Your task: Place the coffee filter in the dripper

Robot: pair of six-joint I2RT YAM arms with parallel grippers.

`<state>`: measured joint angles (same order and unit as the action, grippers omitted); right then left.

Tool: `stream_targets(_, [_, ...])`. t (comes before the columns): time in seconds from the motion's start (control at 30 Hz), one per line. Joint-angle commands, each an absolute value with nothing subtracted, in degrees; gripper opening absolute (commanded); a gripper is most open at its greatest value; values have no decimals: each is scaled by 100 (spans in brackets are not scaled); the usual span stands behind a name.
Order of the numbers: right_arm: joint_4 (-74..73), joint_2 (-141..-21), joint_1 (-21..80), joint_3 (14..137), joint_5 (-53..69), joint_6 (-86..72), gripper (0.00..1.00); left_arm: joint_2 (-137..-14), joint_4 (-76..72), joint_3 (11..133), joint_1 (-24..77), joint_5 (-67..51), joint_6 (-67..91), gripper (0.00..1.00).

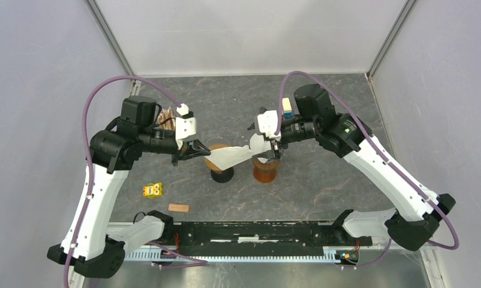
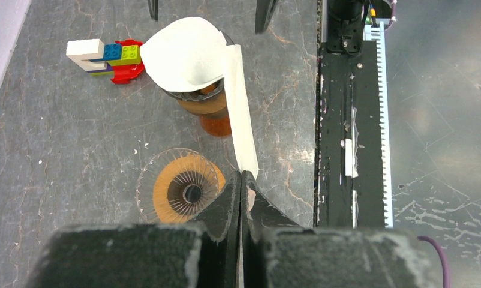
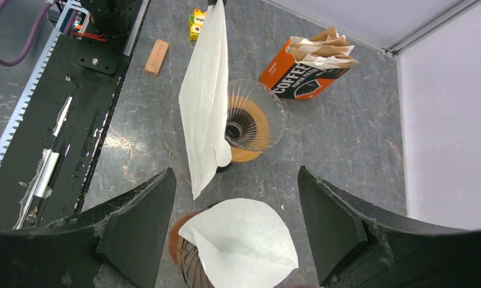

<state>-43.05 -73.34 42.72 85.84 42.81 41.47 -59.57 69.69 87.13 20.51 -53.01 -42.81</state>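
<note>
My left gripper (image 1: pixel 203 150) (image 2: pixel 242 177) is shut on the edge of a white paper coffee filter (image 1: pixel 231 156) (image 2: pixel 241 120). It holds the filter well above an empty amber glass dripper (image 1: pixel 220 163) (image 2: pixel 187 189) (image 3: pixel 253 123). The held filter also shows in the right wrist view (image 3: pixel 207 102). A second amber dripper (image 1: pixel 265 171) (image 2: pixel 211 111) stands to the right with another white filter (image 2: pixel 187 54) (image 3: pixel 241 240) sitting in it. My right gripper (image 1: pixel 268 147) (image 3: pixel 235 180) is open and empty directly above that second dripper.
An orange box of paper filters (image 1: pixel 166 120) (image 3: pixel 304 66) stands behind the left gripper. A yellow toy (image 1: pixel 153 190) (image 3: pixel 197 17) and a small wooden block (image 1: pixel 179 208) (image 3: pixel 157 57) lie near the front left. A black rail (image 1: pixel 256 234) runs along the near edge.
</note>
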Motion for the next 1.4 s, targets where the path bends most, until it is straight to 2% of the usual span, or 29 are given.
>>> stream_targets(0.0, [-4312,-7089,4096,8604,4609,4222,80,-5898,6855,8667,2096,-5444,-4798,2])
stream_targets(0.9, [-4081,-7667,4016,8938,5012,3772,58,-5861,6857,8530,2224,-5484,-4897,2])
stream_targets(1.37, [-4080,-7717,4016,8893,5101,3749,53,-5896,6864,8564,2235,-5421,-4977,2])
